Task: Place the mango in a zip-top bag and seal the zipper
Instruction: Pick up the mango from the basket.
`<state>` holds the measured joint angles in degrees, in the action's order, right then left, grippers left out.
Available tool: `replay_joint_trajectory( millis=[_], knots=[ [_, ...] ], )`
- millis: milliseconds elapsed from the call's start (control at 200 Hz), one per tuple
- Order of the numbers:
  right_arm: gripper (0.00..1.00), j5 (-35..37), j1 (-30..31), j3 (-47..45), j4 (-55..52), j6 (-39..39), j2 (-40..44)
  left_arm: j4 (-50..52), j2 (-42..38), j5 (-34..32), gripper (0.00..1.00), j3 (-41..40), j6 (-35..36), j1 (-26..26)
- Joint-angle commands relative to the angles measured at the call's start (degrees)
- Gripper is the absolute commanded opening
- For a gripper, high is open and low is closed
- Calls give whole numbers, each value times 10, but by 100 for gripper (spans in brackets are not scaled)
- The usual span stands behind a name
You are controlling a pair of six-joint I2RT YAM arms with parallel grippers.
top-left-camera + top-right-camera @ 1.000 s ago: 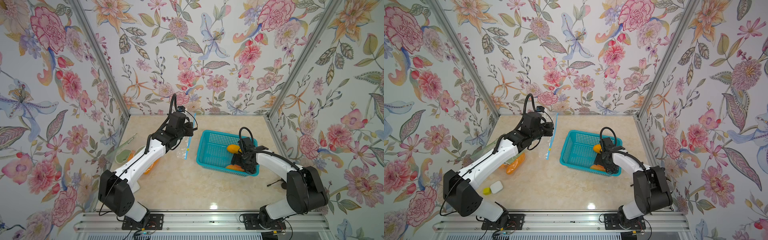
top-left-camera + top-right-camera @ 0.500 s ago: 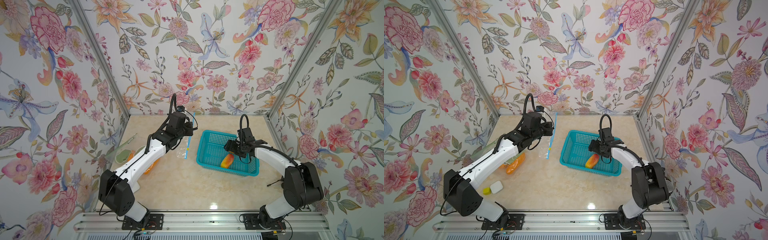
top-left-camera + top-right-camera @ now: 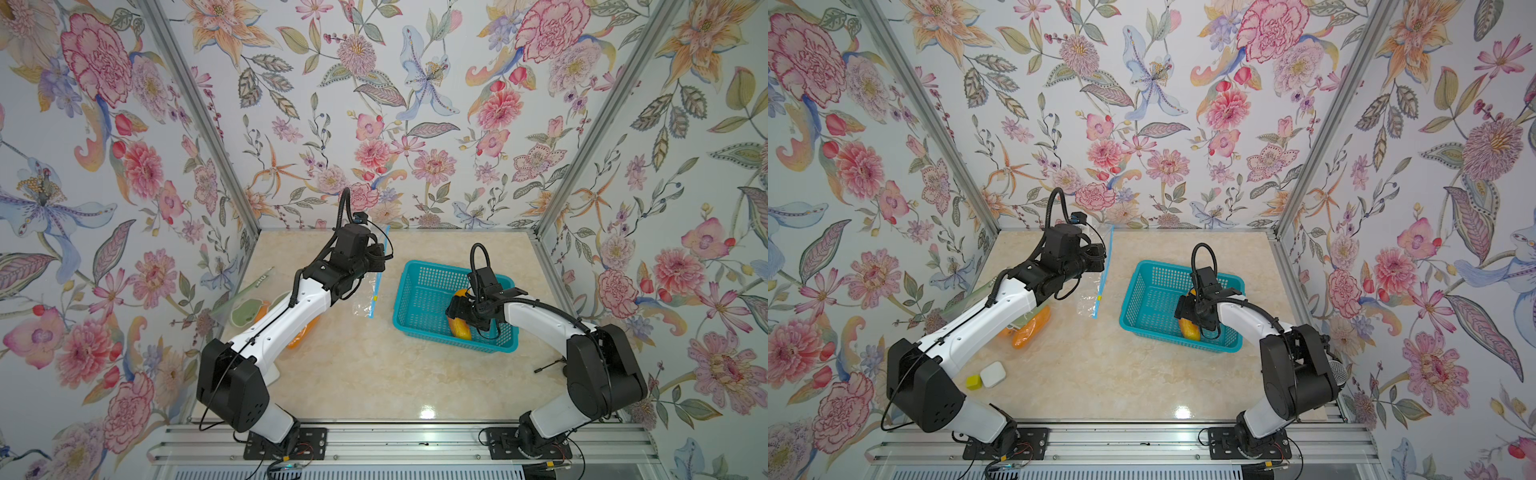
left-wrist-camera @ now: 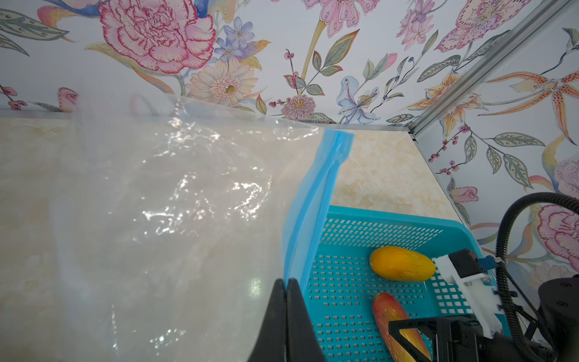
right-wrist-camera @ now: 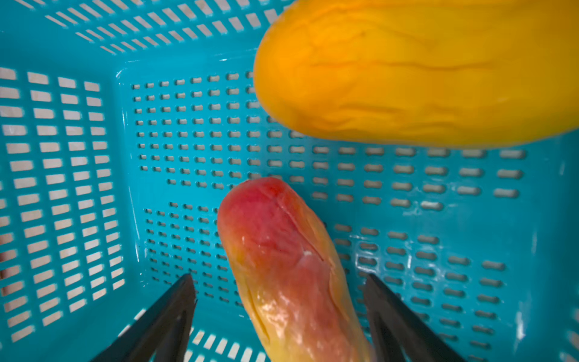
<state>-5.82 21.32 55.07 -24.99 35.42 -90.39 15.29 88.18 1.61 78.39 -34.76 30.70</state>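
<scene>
Here, the left tool is pressed together on the blue zipper edge of the clear zip-top bag. The right tool stands spread, one finger either side of the red-yellow mango lying in the teal basket, a yellow mango near it.

The basket is teal, the mango red-and-yellow, the second mango orange, the bag clear, its zipper blue.

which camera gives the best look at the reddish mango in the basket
The right wrist view: the reddish mango is close, large and unblocked. The left wrist view shows it partly hidden; both top views show only a small part.
</scene>
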Motion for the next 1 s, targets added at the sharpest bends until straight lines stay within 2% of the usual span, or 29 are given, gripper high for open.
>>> replay_joint_trajectory(
  millis=[0,385,686,751,861,991],
  knots=[
    [79,4,6,-5,-7,12,-21,-19,-10,24,0,-12,-21,-10],
    [80,-4,14,-35,-8,-36,-19,-38,-12,51,0,-17,-31,-21],
    [32,-6,28,-2,-8,-80,7,-47,-17,59,0,-17,-19,-23],
    [25,-19,30,12,-8,-83,25,-51,-20,64,0,-17,-14,-23],
    [21,-63,35,44,-7,-89,59,-54,-26,77,0,-16,1,-23],
    [20,-142,50,88,-3,-96,85,-48,-25,101,0,-14,28,-23]
  ],
)
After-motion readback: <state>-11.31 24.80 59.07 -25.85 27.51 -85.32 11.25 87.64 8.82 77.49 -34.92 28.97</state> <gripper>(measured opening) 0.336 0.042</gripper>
